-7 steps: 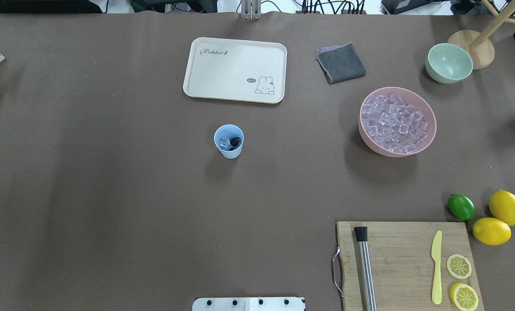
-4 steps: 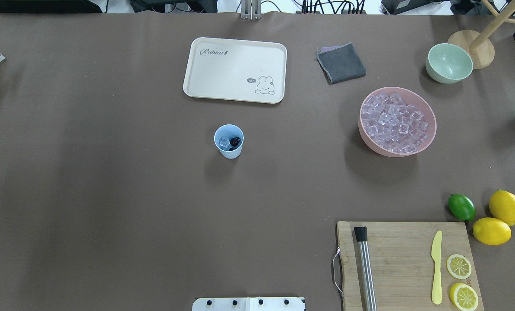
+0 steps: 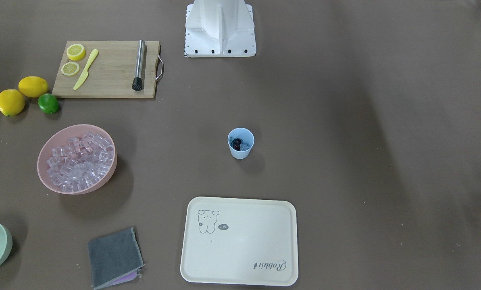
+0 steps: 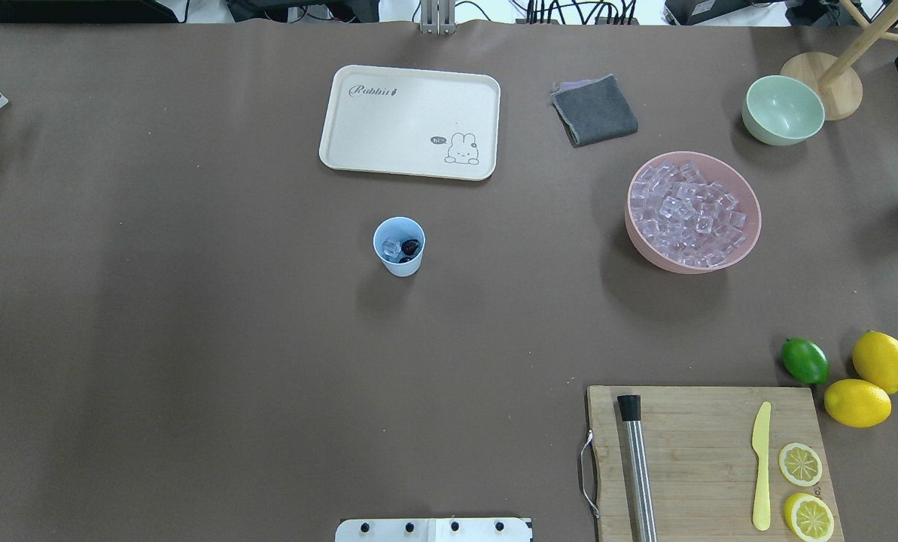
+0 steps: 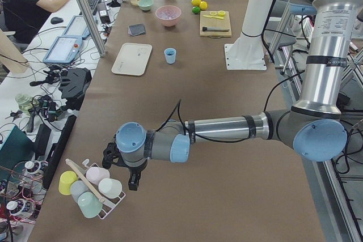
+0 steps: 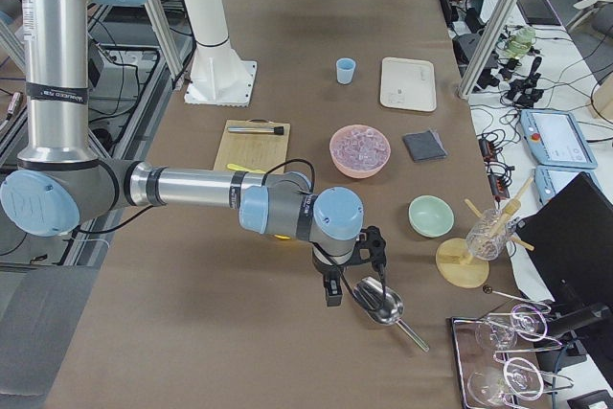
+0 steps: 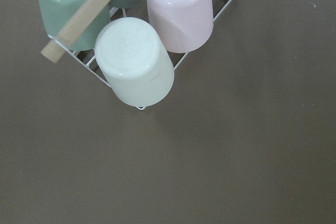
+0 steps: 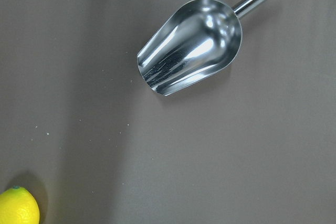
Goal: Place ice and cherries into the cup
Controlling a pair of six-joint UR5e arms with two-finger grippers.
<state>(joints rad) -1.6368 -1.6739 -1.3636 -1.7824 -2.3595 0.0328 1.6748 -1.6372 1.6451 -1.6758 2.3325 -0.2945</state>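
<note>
The light blue cup stands upright mid-table, also in the front view. Inside it lie a clear ice cube and the dark red cherries. Many more ice cubes fill the pink bowl to the cup's right. Neither gripper shows in the overhead or front view. My left gripper hangs over the table's far left end by a rack of cups. My right gripper hangs at the far right end above a metal scoop. I cannot tell whether either is open or shut.
A cream tray and a grey cloth lie behind the cup. A pale green bowl stands at the back right. A cutting board holds a muddler, a knife and lemon slices, beside a lime and lemons. A rack of upturned cups stands at the left end.
</note>
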